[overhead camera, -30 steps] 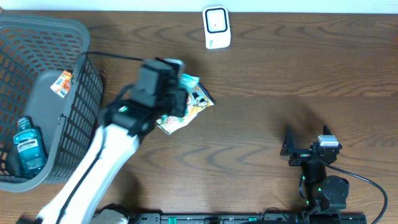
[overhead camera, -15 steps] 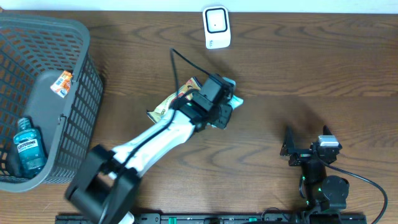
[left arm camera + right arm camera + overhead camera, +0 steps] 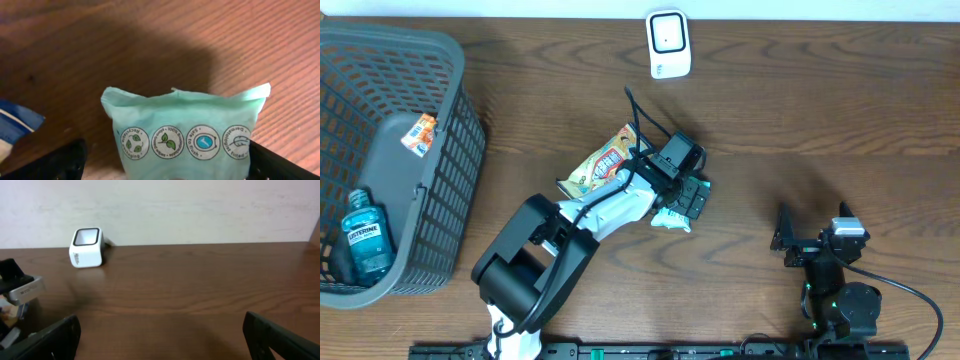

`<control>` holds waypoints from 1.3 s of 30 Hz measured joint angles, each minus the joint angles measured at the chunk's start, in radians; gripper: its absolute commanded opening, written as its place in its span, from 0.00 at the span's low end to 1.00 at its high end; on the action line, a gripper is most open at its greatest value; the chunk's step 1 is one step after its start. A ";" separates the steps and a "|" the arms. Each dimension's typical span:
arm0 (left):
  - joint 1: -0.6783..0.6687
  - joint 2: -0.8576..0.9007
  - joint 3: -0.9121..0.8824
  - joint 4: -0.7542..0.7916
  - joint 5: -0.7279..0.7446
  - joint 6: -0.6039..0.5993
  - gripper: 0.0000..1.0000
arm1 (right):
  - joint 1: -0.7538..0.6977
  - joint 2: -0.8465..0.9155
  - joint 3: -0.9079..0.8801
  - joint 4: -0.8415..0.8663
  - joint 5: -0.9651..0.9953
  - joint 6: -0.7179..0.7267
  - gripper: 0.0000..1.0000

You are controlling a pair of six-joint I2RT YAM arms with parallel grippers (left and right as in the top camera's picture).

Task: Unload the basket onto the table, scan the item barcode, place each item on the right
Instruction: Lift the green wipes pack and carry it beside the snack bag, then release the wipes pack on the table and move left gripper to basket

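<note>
Reading the table (image 3: 820,120) from its 9 o'clock edge, I pass the basket (image 3: 445,110) with a mouthwash bottle (image 3: 365,243) inside; neither matters for this step. Next comes the yellow snack bag (image 3: 603,165), lying just at 10 o'clock of my left gripper (image 3: 692,197), close enough to snag.

Near the table's centre lies the item I am working on, the teal pouch (image 3: 185,130). It rests on the wood with my left fingers spread wide on either side of it, not clamped. Whether a pad brushes its corner I cannot tell. The face toward my wrist camera shows a row of round icons and no barcode, so I judge the code sits on the other face or on the part hidden below.

To do this well, I would close on one short edge only, so my pads cover no print. I would lift clear of the snack bag and carry the pouch toward the white scanner (image 3: 668,43) at 12 o'clock. The pouch looks soft, so I would keep it flat and hold the coded face squarely to the window.

At 4 o'clock my right gripper (image 3: 810,235) sits open and empty, well apart.
</note>
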 measured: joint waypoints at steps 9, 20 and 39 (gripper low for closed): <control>0.000 -0.011 0.000 -0.043 -0.027 0.000 0.98 | 0.000 0.000 0.000 0.000 0.000 0.000 0.99; 0.000 -0.424 -0.011 -0.151 -0.256 0.057 0.98 | 0.000 0.000 0.000 0.000 0.000 0.000 0.99; 0.405 -1.181 -0.008 -0.140 -0.552 0.177 0.98 | 0.000 0.000 0.000 0.000 0.000 0.000 0.99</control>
